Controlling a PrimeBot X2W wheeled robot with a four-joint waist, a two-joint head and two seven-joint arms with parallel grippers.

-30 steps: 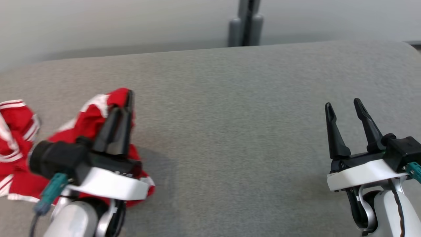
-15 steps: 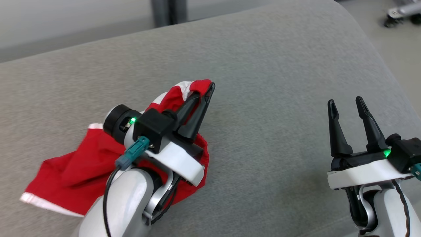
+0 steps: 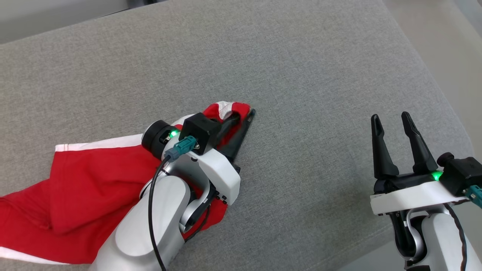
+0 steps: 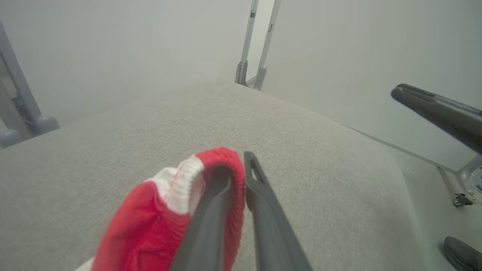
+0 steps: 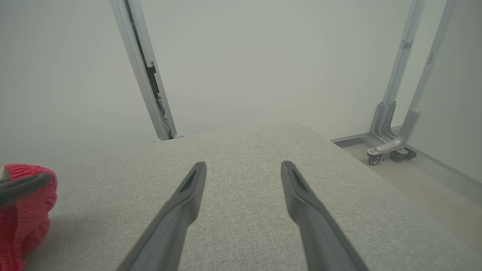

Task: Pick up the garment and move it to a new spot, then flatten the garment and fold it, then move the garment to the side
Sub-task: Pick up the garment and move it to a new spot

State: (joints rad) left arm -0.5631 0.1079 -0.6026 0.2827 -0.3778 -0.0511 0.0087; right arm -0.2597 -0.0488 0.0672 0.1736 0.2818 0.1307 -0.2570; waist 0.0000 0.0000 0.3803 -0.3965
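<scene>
The garment [image 3: 79, 192] is red cloth with white trim, trailing across the grey cushion from the lower left toward the middle. My left gripper [image 3: 244, 114] is shut on a bunched red and white edge of the garment [image 4: 211, 180], held above the cushion. In the left wrist view the cloth wraps over one finger [image 4: 205, 226]. My right gripper [image 3: 389, 119] stands open at the lower right, well apart from the cloth, with nothing between its fingers [image 5: 301, 195]. The right wrist view shows the held red bunch [image 5: 22, 210] at its left edge.
The grey cushion [image 3: 301, 67] ends at a rounded right edge with pale floor [image 3: 444, 45] beyond. Metal frame posts on castors [image 5: 391, 146] stand by the wall behind. Bare cushion lies between the two grippers.
The head camera has swung right and down. My left gripper has pulled the garment rightward across the cushion and lower, stretching the cloth out behind it. The right gripper has stayed open.
</scene>
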